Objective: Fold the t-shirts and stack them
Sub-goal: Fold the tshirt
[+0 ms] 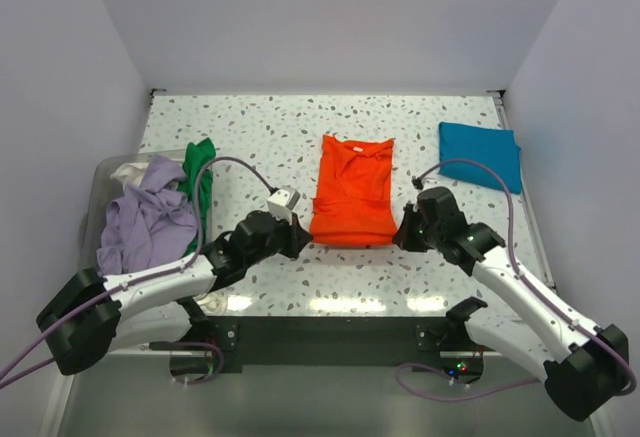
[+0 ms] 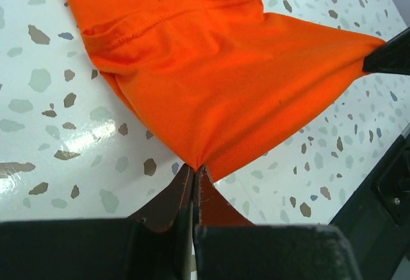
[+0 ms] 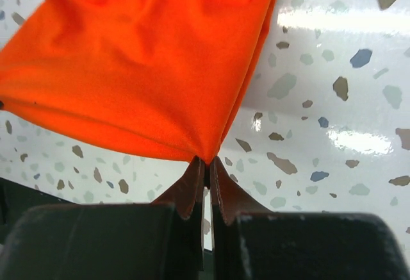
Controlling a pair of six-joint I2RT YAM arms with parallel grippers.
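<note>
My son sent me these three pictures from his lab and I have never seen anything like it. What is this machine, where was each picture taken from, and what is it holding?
These are two robot arms bolted at the near edge of a speckled table. One picture looks down from above; the other two come from cameras on each wrist. On the table lie an orange shirt, a folded blue shirt, and at the left a heap with a lavender shirt and a green shirt. The left gripper and the right gripper each have their jaws pinched shut on a near corner of the orange shirt.
</note>
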